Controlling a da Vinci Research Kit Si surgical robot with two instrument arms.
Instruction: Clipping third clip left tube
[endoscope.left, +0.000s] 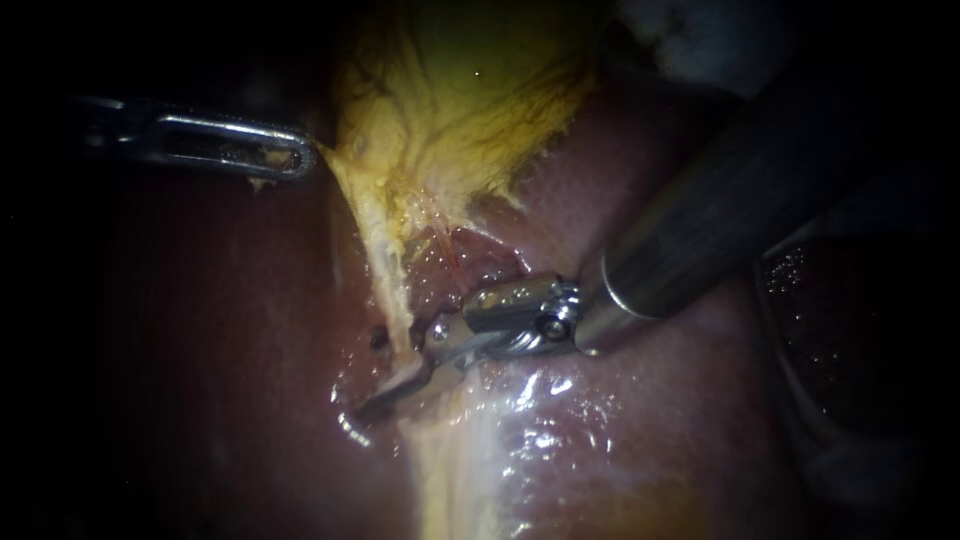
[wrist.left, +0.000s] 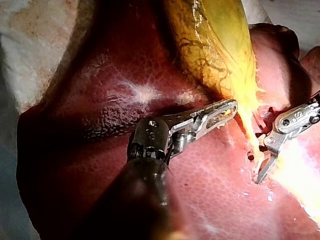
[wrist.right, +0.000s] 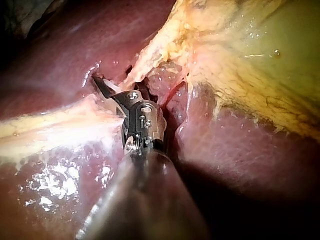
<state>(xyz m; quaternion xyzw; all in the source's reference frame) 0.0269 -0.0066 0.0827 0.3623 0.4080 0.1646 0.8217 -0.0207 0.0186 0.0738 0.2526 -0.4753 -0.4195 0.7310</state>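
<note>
The yellow-green gallbladder (endoscope.left: 470, 90) lies on the dark red liver (endoscope.left: 650, 420). From its lower edge a pale yellow tube (endoscope.left: 385, 260) runs down over the liver. My left instrument (endoscope.left: 300, 160) comes in from the left with slotted jaws shut on the gallbladder's fringe, also seen in the left wrist view (wrist.left: 231, 107). My right instrument (endoscope.left: 385, 395) reaches down from the upper right. Its jaws stand open astride the tube (wrist.right: 131, 75), one jaw on each side (wrist.right: 120, 80). Wet liver glints just beyond the jaw tips.
A broad pale band of tissue (endoscope.left: 460, 470) continues below the jaws over the wet liver. White cloth (wrist.left: 30, 30) borders the liver beside my right instrument's shaft. The right shaft (endoscope.left: 740, 200) covers the upper right of the field.
</note>
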